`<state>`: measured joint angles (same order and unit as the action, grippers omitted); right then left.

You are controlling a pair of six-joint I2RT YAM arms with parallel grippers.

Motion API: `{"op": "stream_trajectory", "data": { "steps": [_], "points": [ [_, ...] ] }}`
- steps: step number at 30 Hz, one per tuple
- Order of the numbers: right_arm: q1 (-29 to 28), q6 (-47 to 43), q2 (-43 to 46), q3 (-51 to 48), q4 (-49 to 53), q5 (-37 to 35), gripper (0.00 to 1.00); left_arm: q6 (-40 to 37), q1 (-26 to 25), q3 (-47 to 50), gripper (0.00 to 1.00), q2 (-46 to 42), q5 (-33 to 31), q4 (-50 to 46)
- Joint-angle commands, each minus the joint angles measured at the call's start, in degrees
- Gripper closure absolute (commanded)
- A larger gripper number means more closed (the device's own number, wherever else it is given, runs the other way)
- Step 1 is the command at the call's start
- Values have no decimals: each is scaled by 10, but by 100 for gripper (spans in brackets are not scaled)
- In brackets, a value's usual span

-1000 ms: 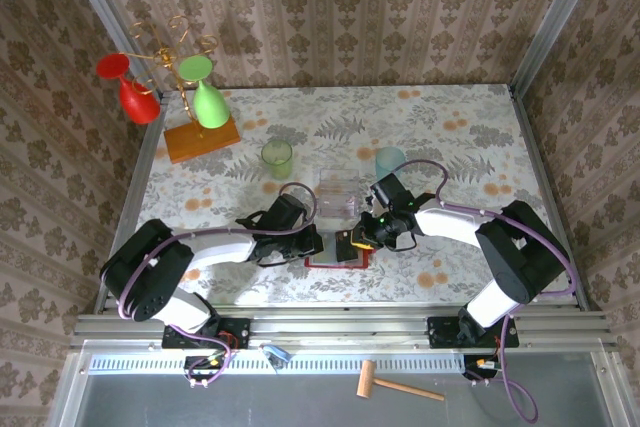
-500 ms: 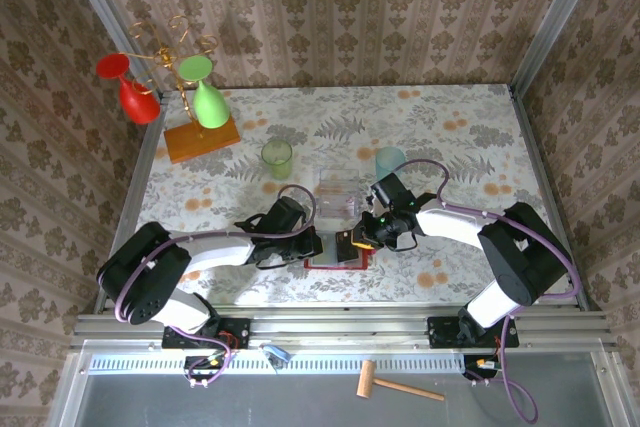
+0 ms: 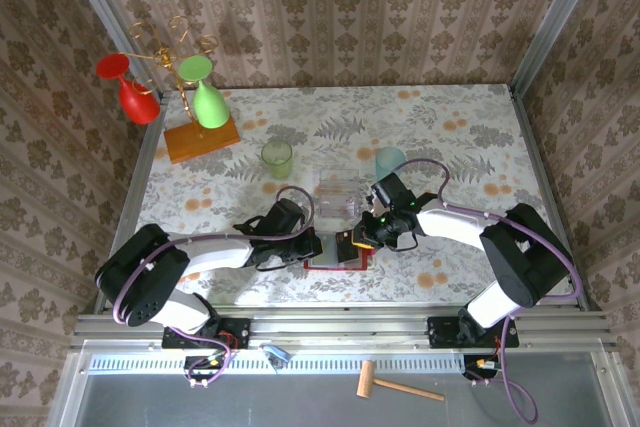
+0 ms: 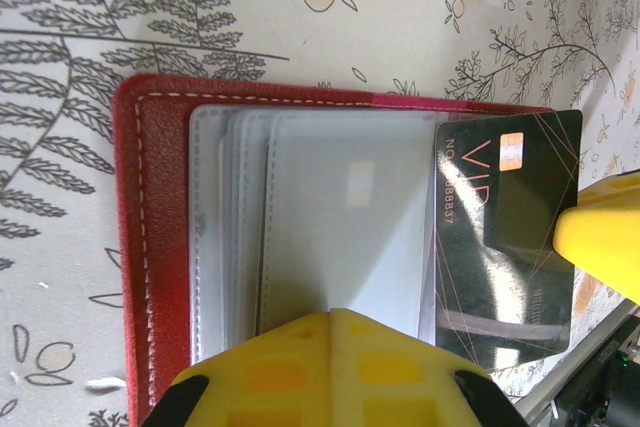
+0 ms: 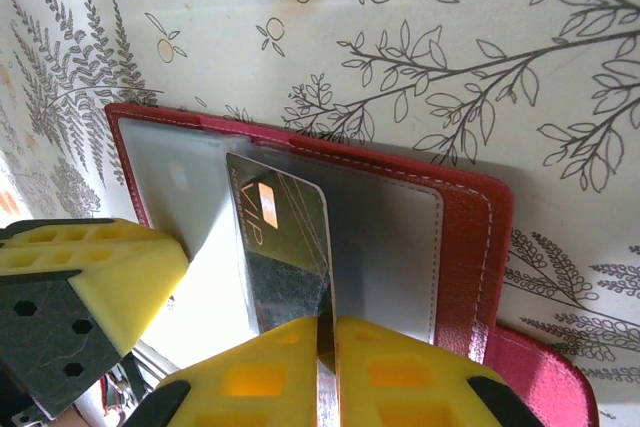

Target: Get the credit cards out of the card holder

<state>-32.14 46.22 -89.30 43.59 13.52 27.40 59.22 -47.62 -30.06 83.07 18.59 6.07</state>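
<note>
We see left arm (image 3: 215,247) and right arm (image 3: 460,227) low, reaching inward; left claw (image 4: 330,325) closed atop red card holder (image 4: 155,247), right claw (image 5: 326,332) clamped on dark VIP card (image 5: 285,247).

The left arm (image 3: 200,252) is stretching low and rightward from its base, and the left gripper (image 3: 312,245) is pointing toward the other one, its fingers (image 4: 300,372) closing flat against each other. The right arm (image 3: 470,227) is folding back leftward at the elbow. The right gripper (image 3: 355,240) is sitting just beside the left, its fingers (image 5: 400,372) pinching the edge of a dark credit card (image 5: 285,247).
</note>
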Motion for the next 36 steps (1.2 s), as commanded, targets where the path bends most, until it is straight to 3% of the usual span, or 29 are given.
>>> {"op": "stream_trajectory", "data": {
  "steps": [1,24,36],
  "points": [
    [2,-9,16,-2,20,-10,90,9,-4,17,94,-5,-16,-18],
    [-3,-7,46,4,25,-15,100,16,-4,22,94,-15,-18,-13],
    [-3,-109,42,78,104,-15,100,15,-1,27,93,-46,-26,-32]
  ]
}}
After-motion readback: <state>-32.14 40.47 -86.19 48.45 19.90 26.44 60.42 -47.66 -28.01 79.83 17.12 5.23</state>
